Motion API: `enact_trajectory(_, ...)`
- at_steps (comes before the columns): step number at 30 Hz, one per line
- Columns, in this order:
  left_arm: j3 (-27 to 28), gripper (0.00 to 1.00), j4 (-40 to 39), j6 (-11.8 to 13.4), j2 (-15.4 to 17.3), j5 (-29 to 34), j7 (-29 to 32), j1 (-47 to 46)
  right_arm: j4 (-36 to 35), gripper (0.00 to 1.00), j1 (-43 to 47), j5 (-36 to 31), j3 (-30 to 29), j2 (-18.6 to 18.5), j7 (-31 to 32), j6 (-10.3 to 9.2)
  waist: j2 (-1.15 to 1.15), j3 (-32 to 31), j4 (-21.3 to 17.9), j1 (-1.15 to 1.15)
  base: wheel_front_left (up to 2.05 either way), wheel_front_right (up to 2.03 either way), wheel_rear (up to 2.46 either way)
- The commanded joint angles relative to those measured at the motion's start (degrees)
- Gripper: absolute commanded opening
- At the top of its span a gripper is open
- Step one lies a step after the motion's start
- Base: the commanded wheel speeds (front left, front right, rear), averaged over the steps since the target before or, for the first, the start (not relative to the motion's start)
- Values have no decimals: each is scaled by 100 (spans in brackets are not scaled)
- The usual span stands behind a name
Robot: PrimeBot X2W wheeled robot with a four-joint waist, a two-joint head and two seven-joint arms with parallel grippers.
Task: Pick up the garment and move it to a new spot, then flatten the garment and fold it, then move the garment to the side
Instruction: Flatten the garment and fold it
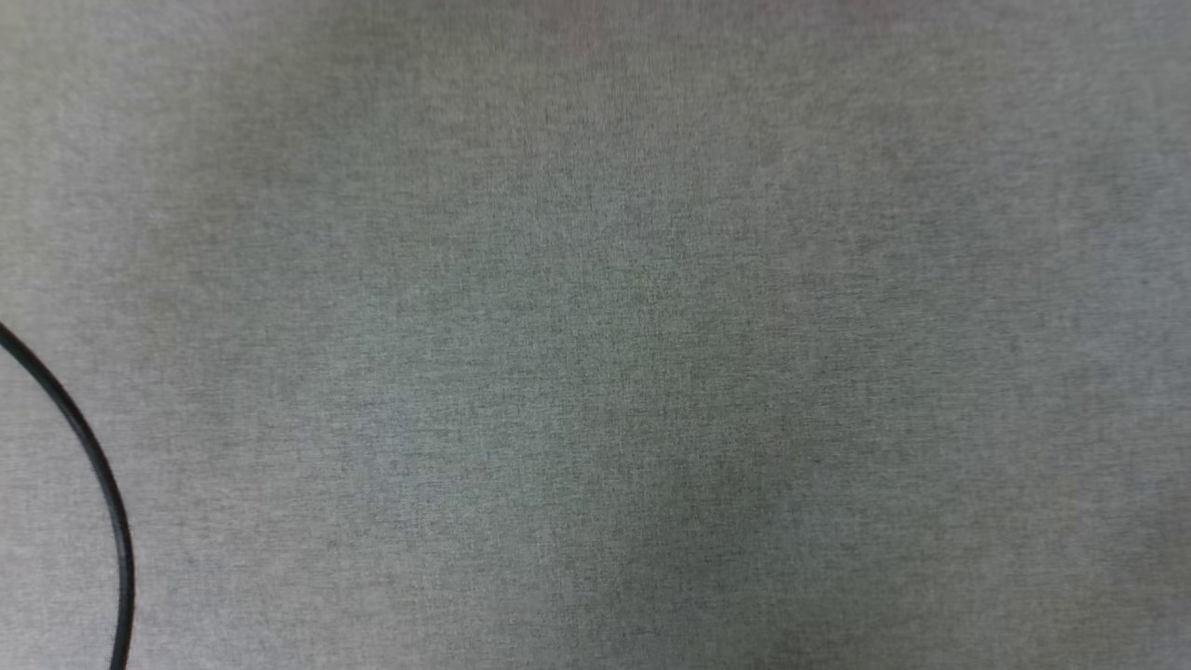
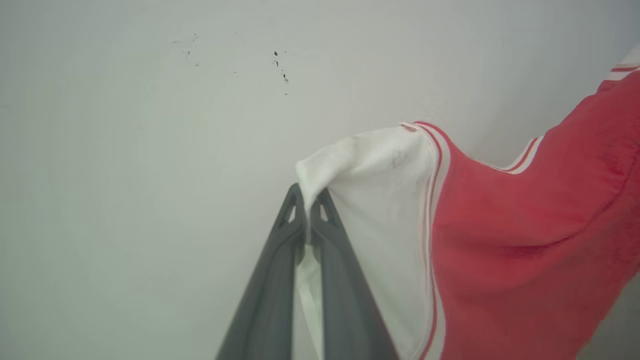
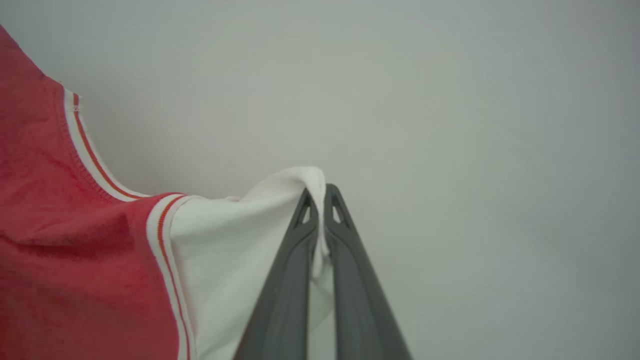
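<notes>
The surface [image 1: 651, 279] is a grey, finely woven cloth, flat and unwrinkled, darker through the middle and paler toward the edges. A thin black cable [image 1: 93, 456] curves across its lower left corner; whether it lies on the cloth or hangs above it cannot be told. The wrist views show a pale plain surface [image 2: 150, 175] with a few dark specks [image 2: 280, 70]; whether the garment [image 2: 525, 225] touches it cannot be told.

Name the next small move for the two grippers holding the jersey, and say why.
Probably lower both arms together toward the grey surface, keeping the grips. The left gripper is shut on one white sleeve and the right gripper on the other, so the garment hangs spread between them with its red body sagging; laying it down from there should leave it nearly flat.
</notes>
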Motion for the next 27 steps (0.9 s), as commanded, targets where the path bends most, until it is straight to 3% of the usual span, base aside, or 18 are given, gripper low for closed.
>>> enact_trajectory(1,7,0,111,-14,-27,2,-100,-178,114,0,-278,-37,72,112,-72,-4,0,164,13,-1,0,0,0)
enact_trajectory(6,-70,0,490,-27,-49,-79,-361,-232,497,0,-569,8,388,232,-332,-4,0,273,71,-1,0,0,0)
enact_trajectory(13,-518,0,719,-34,-23,-226,-652,424,947,0,30,441,913,308,-705,-4,0,281,120,-1,0,0,0)
enact_trajectory(19,-827,0,658,-36,153,-587,-1006,1475,1095,0,1077,937,1473,526,-1182,-4,0,-33,16,-1,0,0,0)
enact_trajectory(23,-1010,0,440,-36,285,-817,-1191,2503,940,0,1906,1182,2075,469,-1399,-4,0,-391,-36,-1,0,0,0)
enact_trajectory(27,-1150,0,27,165,441,-1034,-1346,3753,681,0,2806,1480,2600,356,-1601,-4,0,-814,-53,-1,0,0,0)
